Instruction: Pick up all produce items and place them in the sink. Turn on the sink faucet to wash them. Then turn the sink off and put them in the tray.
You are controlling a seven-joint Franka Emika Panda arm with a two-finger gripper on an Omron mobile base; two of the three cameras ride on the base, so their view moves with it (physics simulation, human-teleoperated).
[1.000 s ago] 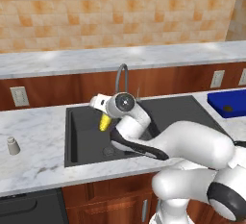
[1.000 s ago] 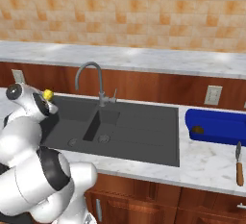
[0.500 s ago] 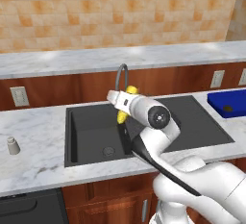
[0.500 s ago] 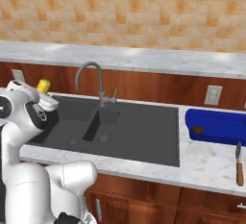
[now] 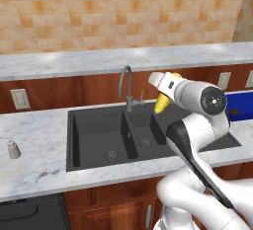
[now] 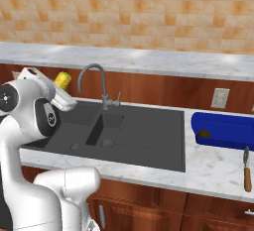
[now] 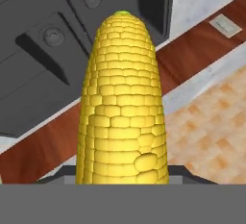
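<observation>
My gripper point(image 5: 166, 92) is shut on the yellow corn cob point(image 5: 162, 103), which hangs tip-down above the middle of the dark double-basin sink point(image 5: 94, 125). From the right base the corn cob point(image 6: 63, 80) peeks out behind the hand, left of the gooseneck faucet point(image 6: 96, 78). In the hand view the corn cob point(image 7: 123, 107) covers the middle, with the sink point(image 7: 29, 88) and its two drains beyond it. The round olive-brown fruit point(image 6: 203, 135) lies in the blue tray point(image 6: 225, 127) on the counter right of the sink. The faucet point(image 5: 126, 85) stands behind the basins.
A small grey-white shaker point(image 5: 13, 149) stands on the marble counter far left of the sink. A knife with a wooden handle point(image 6: 246, 173) lies in front of the tray. Wall outlets point(image 5: 20, 98) point(image 6: 220, 97) sit on the wood backsplash.
The arm has swung right and upward with the corn cob, from low over the left basin to high over the sink's middle. The fruit and tray have stayed put.
</observation>
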